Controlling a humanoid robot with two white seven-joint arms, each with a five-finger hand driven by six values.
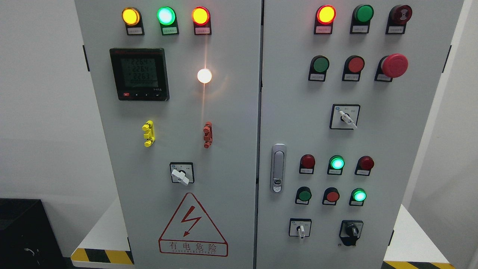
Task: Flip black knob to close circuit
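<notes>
Black knob [351, 231] sits untouched at the lower right of the grey cabinet's right door [403, 149], beside a white-handled selector [300, 228], and neither of my hands is in view, so finger state can't be told and the whole flip remains.

The cabinet [231, 123] is cut off by the top and bottom edges. The small labels [135, 31] under the lamps are too small to read, as are the marks around the black knob [351, 231]. The meter [139, 74] digits are dim and blurred. A black box [22, 231] at the lower left is cropped.
</notes>
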